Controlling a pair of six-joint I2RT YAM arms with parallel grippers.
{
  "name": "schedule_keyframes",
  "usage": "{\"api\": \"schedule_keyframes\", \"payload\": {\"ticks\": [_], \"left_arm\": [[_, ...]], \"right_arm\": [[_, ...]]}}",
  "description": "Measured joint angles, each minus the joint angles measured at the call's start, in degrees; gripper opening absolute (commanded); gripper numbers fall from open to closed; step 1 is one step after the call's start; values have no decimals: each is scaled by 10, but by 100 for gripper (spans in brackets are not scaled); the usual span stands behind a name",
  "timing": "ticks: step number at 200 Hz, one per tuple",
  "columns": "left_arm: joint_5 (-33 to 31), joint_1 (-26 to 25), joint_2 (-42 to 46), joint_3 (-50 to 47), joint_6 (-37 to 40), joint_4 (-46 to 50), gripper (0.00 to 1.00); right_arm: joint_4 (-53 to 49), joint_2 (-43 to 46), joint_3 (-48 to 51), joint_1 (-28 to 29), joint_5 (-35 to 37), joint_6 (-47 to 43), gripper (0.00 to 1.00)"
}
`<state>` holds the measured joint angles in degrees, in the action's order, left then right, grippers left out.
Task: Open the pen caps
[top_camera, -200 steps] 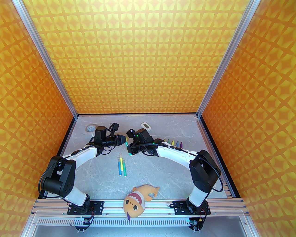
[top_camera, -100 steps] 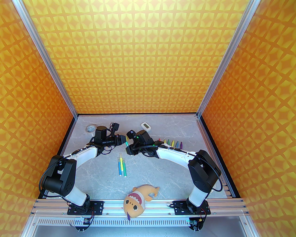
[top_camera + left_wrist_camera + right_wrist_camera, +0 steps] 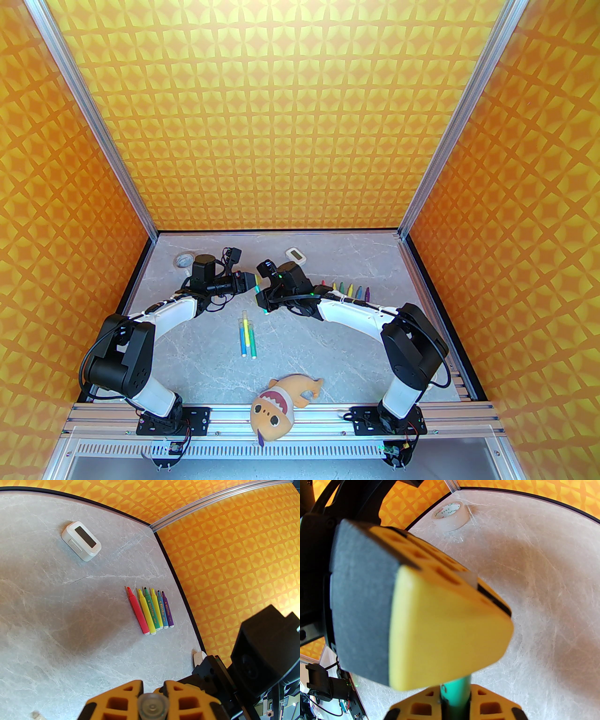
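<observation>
left wrist view gives us the left hand (image 3: pixel 152 687) pinched together on a clear pen cap (image 3: pixel 152 706), whose round end faces the lens between the yellow fingers (image 3: pixel 134 688). in the right wrist view, the right hand (image 3: pixel 455 691) is clamped on a teal pen (image 3: pixel 456 684), whose barrel rises from that grip and passes behind the left hand just above it. from the top we see both hands meeting tip to tip over the worktop (image 3: pixel 328 356). six uncapped pens (image 3: pixel 151 611) lie side by side well to the right, and three more pens (image 3: pixel 248 335) lie nearer the bases.
</observation>
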<state>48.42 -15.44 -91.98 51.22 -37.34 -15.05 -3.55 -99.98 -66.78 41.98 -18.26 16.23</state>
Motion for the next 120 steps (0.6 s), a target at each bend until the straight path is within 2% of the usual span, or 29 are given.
{"api": "schedule_keyframes", "payload": {"ticks": [120], "left_arm": [[52, -4, -5, 29, -28, 29, 0]], "right_arm": [[80, 82, 104, -4, 7, -10, 0]]}}
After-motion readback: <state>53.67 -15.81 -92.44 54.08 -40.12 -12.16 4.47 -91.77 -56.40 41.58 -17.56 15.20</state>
